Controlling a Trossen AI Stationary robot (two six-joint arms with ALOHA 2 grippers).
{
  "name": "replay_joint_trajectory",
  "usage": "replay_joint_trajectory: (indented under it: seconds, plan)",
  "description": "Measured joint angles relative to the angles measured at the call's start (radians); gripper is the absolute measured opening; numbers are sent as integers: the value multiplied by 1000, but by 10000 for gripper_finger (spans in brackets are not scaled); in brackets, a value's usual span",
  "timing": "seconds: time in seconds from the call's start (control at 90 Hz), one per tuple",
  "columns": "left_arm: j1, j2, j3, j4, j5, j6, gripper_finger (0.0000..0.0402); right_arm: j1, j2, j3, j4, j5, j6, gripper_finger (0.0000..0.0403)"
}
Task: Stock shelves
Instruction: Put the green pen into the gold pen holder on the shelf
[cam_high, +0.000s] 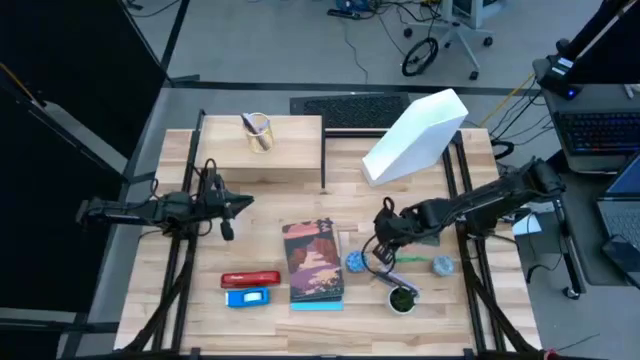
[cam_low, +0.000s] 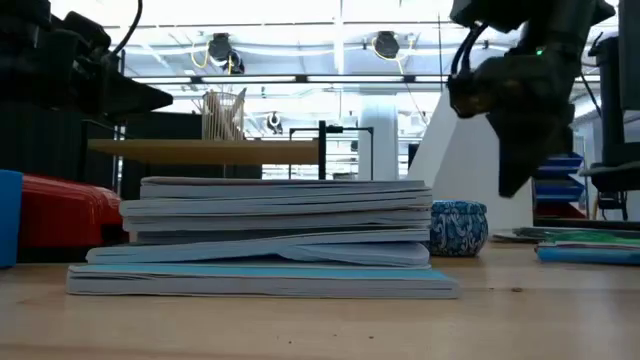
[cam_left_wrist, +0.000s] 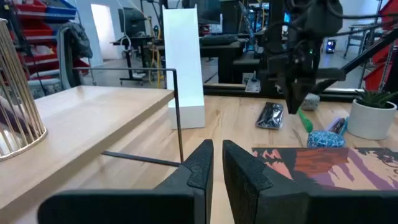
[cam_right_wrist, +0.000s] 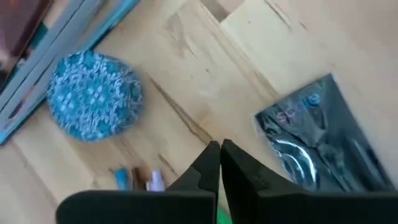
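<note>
The low plank shelf (cam_high: 262, 150) stands at the far left of the table, with a wire cup (cam_high: 258, 131) on its top. The white file holder (cam_high: 415, 136) stands on the table to the right of the shelf. A stack of books (cam_high: 315, 262) lies near the middle. My right gripper (cam_right_wrist: 219, 158) is shut and points down above the table. It hangs between a blue patterned round box (cam_right_wrist: 93, 96) and a dark glossy packet (cam_right_wrist: 323, 140), touching neither. My left gripper (cam_left_wrist: 217, 163) is shut and holds nothing. It hangs level at the left, facing the shelf's black leg (cam_left_wrist: 177, 118).
A red stapler (cam_high: 250, 279) and a blue item (cam_high: 247, 297) lie near the front left. A small potted plant (cam_high: 402, 298), a green pen (cam_high: 410, 258) and a small grey-blue item (cam_high: 442, 266) lie to the right of the books. A keyboard (cam_high: 350, 108) sits at the far edge.
</note>
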Motion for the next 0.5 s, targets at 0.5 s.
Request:
replay_joint_trajectory:
  seconds: [0.5]
  plan:
    - [0, 0, 0, 0, 0, -1, 22, 225, -38, -27, -124, 73, -242, 134]
